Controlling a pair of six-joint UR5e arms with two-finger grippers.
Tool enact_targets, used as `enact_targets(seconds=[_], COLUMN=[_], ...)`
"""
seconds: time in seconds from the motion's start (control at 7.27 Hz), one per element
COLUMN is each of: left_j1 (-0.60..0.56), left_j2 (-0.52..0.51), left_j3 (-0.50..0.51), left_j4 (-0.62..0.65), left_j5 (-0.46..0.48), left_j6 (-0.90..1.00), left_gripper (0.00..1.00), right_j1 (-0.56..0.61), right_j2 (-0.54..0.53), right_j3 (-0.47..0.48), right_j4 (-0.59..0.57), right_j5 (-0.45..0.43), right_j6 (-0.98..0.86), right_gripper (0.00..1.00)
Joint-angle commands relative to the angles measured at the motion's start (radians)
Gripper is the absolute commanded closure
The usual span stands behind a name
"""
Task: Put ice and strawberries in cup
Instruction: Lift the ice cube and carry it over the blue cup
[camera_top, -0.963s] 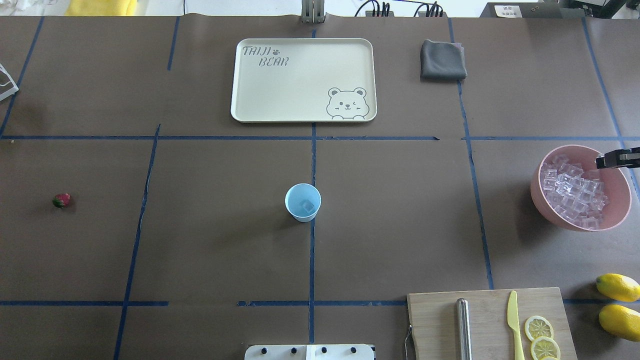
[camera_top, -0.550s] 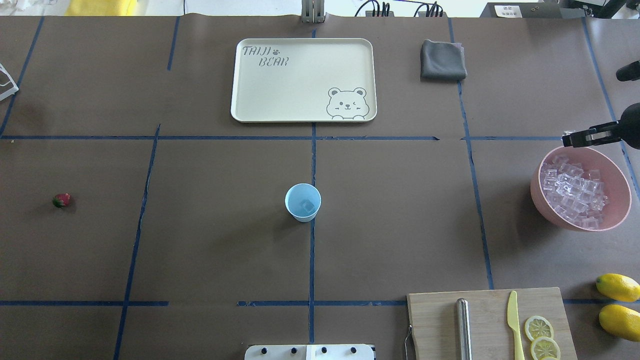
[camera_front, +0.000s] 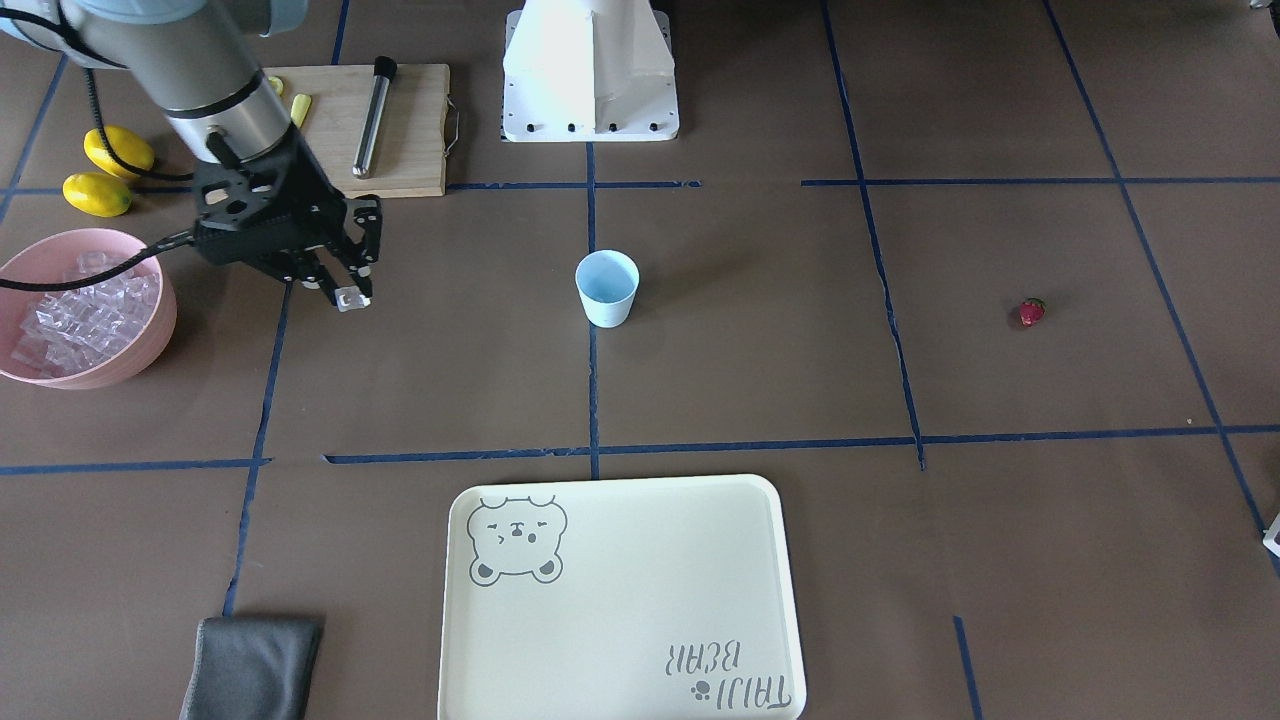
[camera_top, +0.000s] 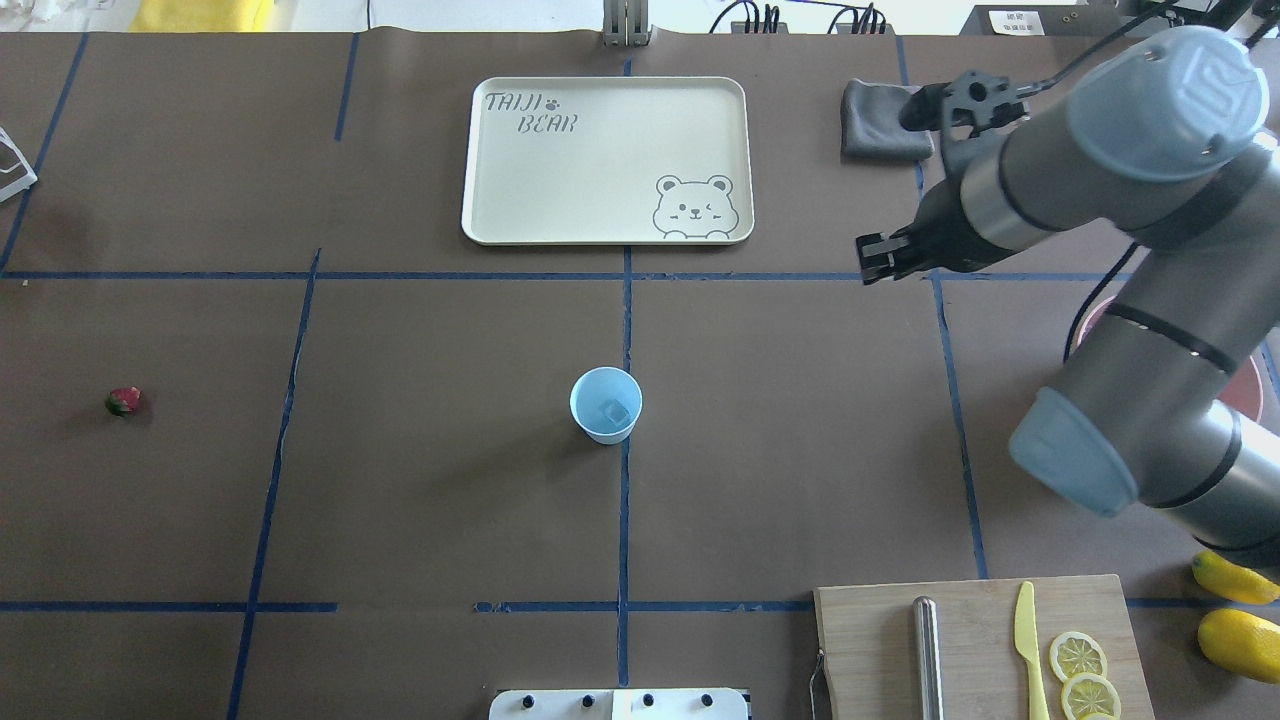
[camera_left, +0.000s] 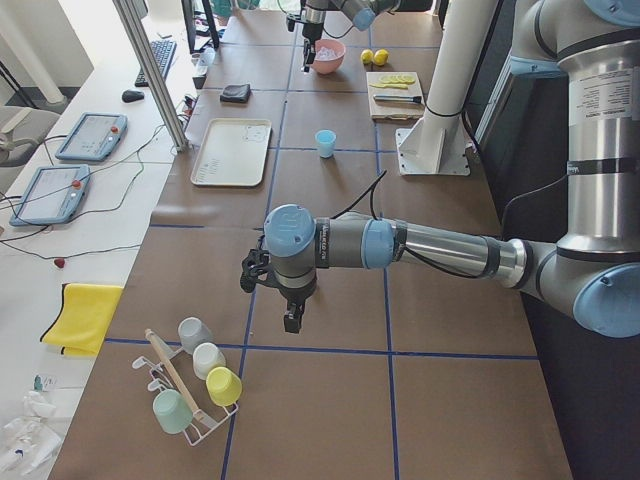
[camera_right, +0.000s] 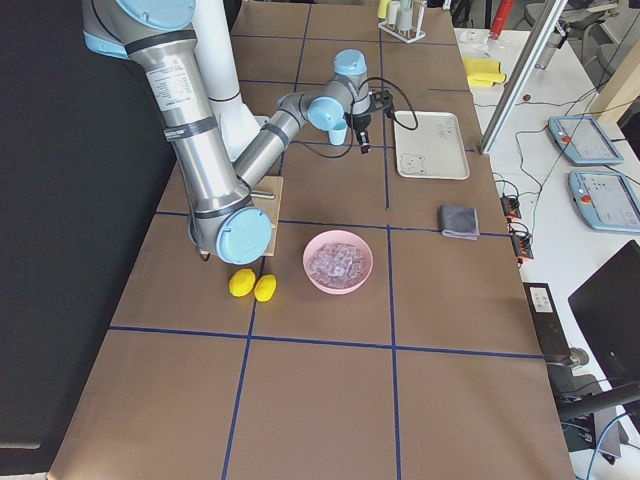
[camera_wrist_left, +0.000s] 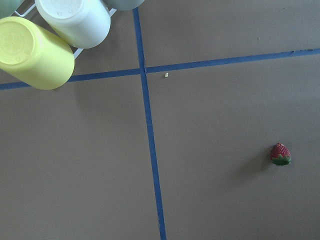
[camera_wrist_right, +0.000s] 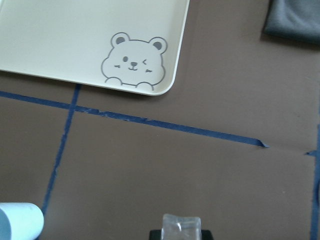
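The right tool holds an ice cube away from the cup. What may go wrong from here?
The glassy ice cube is pinched only at the tips of the right tool; it may slip out before reaching the cup. The cup is small, so an off-centre release would likely miss it.

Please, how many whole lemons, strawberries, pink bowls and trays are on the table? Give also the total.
Whole lemons: 2
Strawberries: 1
Pink bowls: 1
Trays: 1
Total: 5
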Motion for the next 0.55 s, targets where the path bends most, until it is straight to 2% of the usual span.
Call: enact_targets(seconds=[0.0,0.41], left_j1=[0.0,0.001], left_j2=[0.0,0.0], left_j3=[-0.001,0.001], left_j4=[0.0,0.0], left_j5=[0.006,0.008], left_j6=[-0.002,-0.002], left_gripper=[0.0,0.0], right_j1=[-0.16,-0.258], right_j2=[0.176,0.362], right_j3=[-0.065,-0.287], right_j4=[-0.092,-0.09], right_j5=[-0.143,-0.218], right_j6=[0.151,0.249], right_gripper=[1.0,1.0])
